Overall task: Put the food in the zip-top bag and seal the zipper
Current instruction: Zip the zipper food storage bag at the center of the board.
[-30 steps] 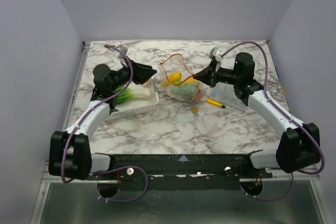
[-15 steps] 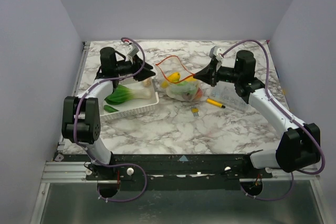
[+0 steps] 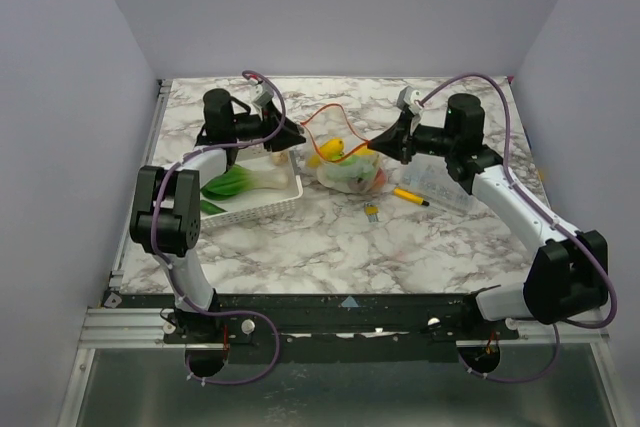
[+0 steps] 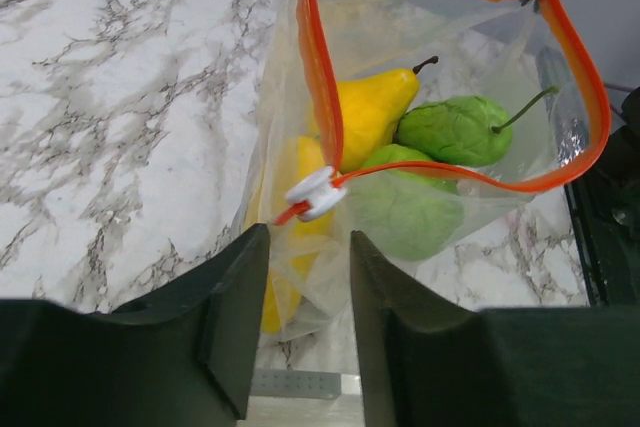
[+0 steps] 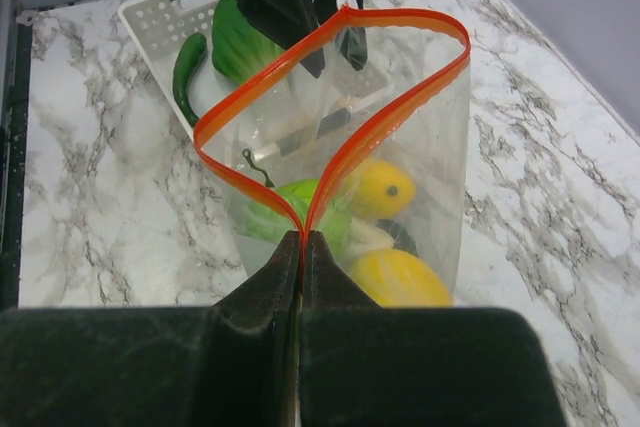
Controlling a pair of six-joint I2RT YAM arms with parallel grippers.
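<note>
The clear zip-top bag (image 3: 348,169) stands at mid-table with its orange-red zipper (image 4: 322,67) spread open in a loop. Inside lie a yellow pear (image 4: 372,112), green fruits (image 4: 455,130) and yellow pieces (image 5: 400,282). My right gripper (image 5: 302,239) is shut on the right end of the zipper (image 5: 250,182) and holds it up. My left gripper (image 4: 308,247) is open at the bag's left end, with the white slider (image 4: 316,193) just beyond its tips. In the top view the left gripper (image 3: 296,137) and the right gripper (image 3: 386,145) face each other across the bag.
The white lattice basket (image 3: 285,197) left of the bag holds a green-and-white leafy vegetable (image 3: 240,180) and a green chili (image 3: 208,207). A yellow marker pen (image 3: 411,197), a small clip (image 3: 371,211) and a clear compartment box (image 3: 440,185) lie right of the bag.
My left gripper has moved mainly down, staying near the bag's left end. The right gripper has held its grip in place.
</note>
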